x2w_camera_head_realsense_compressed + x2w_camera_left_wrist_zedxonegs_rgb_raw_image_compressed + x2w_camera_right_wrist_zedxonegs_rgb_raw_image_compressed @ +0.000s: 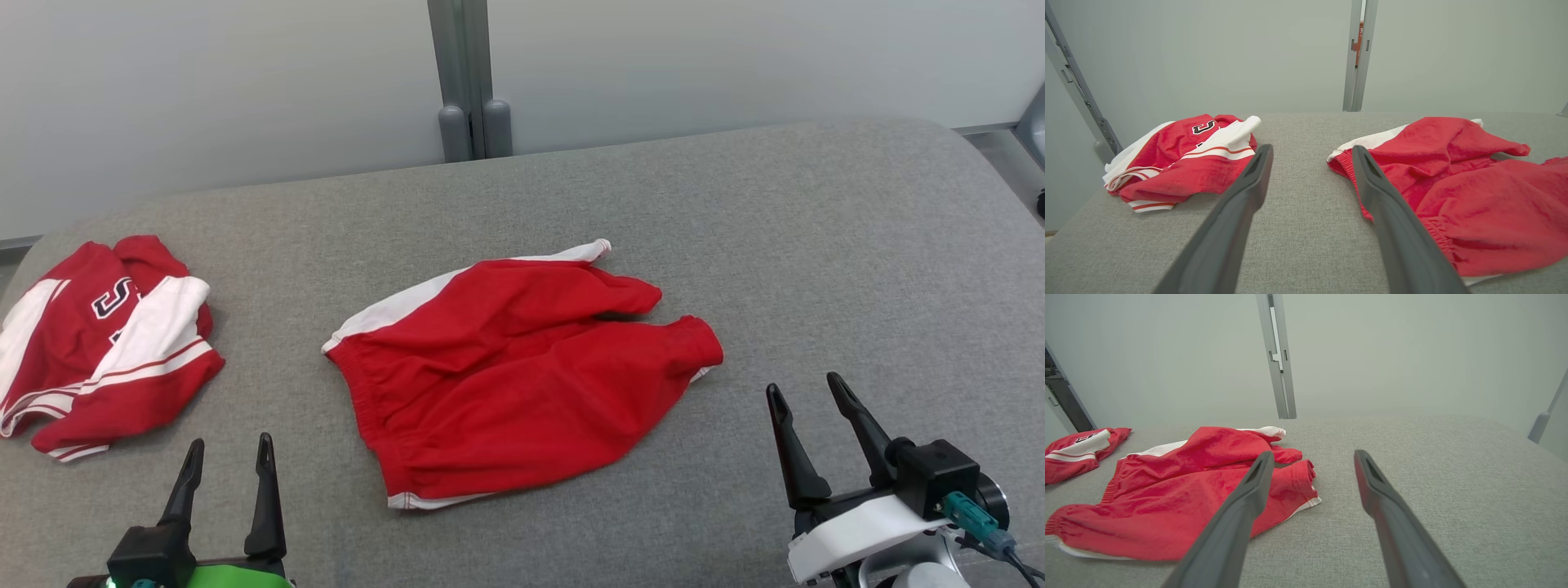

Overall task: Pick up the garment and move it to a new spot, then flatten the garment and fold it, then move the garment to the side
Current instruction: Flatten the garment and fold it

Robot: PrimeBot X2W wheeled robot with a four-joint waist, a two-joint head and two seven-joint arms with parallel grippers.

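The garment (522, 367) is a pair of red shorts with white side trim, lying rumpled and partly spread at the middle of the grey padded table (816, 245). My left gripper (230, 445) stands open near the front edge, left of the shorts and touching nothing. In the left wrist view the left gripper (1312, 149) has bare table between its fingers, with the shorts (1474, 196) just beyond its right finger. My right gripper (803, 385) is open to the right of the shorts. In the right wrist view the right gripper (1313, 454) is empty, with the shorts (1180, 498) behind its left finger.
A second red and white garment (106, 343) with a dark letter lies bunched at the table's left edge; it is the jersey (1184, 163) in the left wrist view and the same jersey (1073, 451) in the right wrist view. A grey post (469, 82) rises behind the table.
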